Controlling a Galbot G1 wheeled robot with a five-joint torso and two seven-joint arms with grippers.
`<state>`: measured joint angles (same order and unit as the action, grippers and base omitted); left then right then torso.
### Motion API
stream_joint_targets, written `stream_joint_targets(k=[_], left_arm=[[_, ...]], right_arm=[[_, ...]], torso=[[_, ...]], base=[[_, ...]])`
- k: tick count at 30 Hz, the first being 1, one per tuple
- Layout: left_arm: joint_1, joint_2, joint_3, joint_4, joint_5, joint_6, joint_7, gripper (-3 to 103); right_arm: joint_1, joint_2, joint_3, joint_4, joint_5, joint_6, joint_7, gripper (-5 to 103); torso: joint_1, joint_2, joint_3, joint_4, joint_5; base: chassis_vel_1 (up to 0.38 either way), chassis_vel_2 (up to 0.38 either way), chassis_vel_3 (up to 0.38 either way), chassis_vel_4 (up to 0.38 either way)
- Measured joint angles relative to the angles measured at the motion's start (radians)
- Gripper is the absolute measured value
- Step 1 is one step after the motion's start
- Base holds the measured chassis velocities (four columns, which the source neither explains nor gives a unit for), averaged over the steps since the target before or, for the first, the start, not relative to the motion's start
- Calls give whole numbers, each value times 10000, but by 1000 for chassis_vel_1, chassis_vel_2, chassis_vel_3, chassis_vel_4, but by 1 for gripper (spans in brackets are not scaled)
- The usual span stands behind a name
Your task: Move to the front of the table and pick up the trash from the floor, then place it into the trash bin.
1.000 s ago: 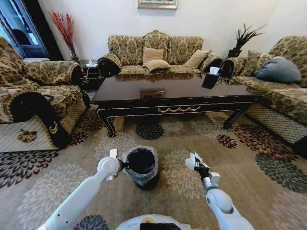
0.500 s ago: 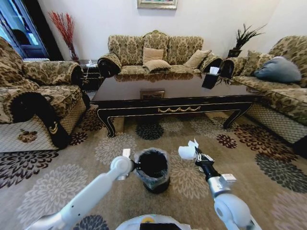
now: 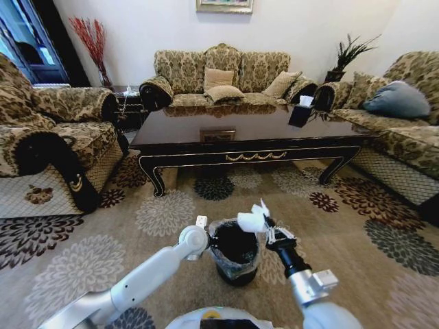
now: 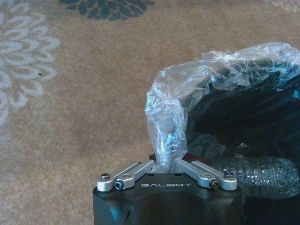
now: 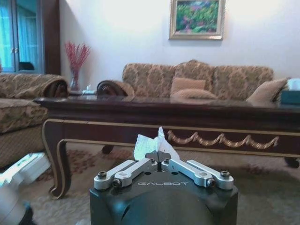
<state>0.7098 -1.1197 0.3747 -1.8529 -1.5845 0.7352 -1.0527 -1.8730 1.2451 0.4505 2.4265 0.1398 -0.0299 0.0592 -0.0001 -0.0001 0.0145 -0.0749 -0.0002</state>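
The small black trash bin (image 3: 235, 255) with a thin clear liner is held off the carpet in front of me. My left gripper (image 3: 206, 241) is shut on its liner-covered rim (image 4: 165, 136). Crumpled white paper trash (image 3: 252, 219) hangs above the bin's right rim, pinched in my shut right gripper (image 3: 263, 225); the right wrist view has the paper (image 5: 151, 145) sticking out past the closed fingers (image 5: 136, 168). The glossy dark table (image 3: 247, 133) with gold ornament stands beyond, across the carpet.
A sofa (image 3: 223, 79) stands behind the table, an armchair (image 3: 48, 137) on the left and another sofa (image 3: 405, 116) on the right. A tissue box (image 3: 302, 110) sits on the table. Patterned carpet (image 3: 171, 212) lies open between me and the table.
Both arms have swung toward the middle. The left one carried the bin rightward and nearer me. The right one brought the paper left, over the bin's rim.
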Motion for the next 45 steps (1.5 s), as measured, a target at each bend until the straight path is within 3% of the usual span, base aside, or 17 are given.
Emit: stream_joint_targets(k=[8, 10, 12, 16, 18, 26, 28, 34, 37, 45], left_arm=[[32, 200, -128, -419, -189, 3, -101, 0], [63, 260, -192, -451, -208, 3, -120, 0], [105, 273, -237, -462, -208, 3, -124, 0], [220, 268, -320, -482, -205, 3, -124, 0], [217, 254, -320, -483, -205, 3, -124, 0], [319, 162, -490, -382, -136, 3, -125, 0], [356, 152, -522, -382, -134, 3, -124, 0], [252, 275, -501, -383, -191, 3, -125, 0], [237, 286, -588, -384, -238, 2, -119, 0], [147, 293, -768, -274, -403, 2, -99, 0]], right_arm=[[-36, 210, -1064, -842, -795, 168, -104, -2], [-17, 210, -1115, -960, -873, 168, -113, 8], [-17, 202, -1114, -985, -877, 168, -115, 8], [-13, 200, -1115, -1073, -874, 165, -122, 30], [-5, 210, -1130, -1089, -874, 164, -122, 30], [-50, 370, -1294, -1193, -1010, 156, -131, 68], [-58, 370, -1306, -1211, -1028, 156, -132, 68], [-45, 148, -1473, -1698, -1434, 357, -121, 94], [-96, 146, -1513, -1734, -1473, 372, -124, 99], [-82, -208, -1254, -1860, -1465, 378, -130, 100]], torso=[[0, 0, 0, -1, 1], [0, 0, 0, 0, 2], [0, 0, 0, 1, 2], [0, 0, 0, 1, 1], [0, 0, 0, 1, 1], [0, 0, 1, 0, 1], [0, 0, 0, 0, 0], [0, 0, 1, 1, 4], [1, 0, 0, -1, 1], [1, 0, 1, 0, 2]], base=[[0, 0, 0, 0], [0, 0, 0, 0], [0, 0, 0, 0], [0, 0, 0, 0], [0, 0, 0, 0], [0, 0, 0, 0], [0, 0, 0, 0], [0, 0, 0, 0], [0, 0, 0, 0], [0, 0, 0, 0]])
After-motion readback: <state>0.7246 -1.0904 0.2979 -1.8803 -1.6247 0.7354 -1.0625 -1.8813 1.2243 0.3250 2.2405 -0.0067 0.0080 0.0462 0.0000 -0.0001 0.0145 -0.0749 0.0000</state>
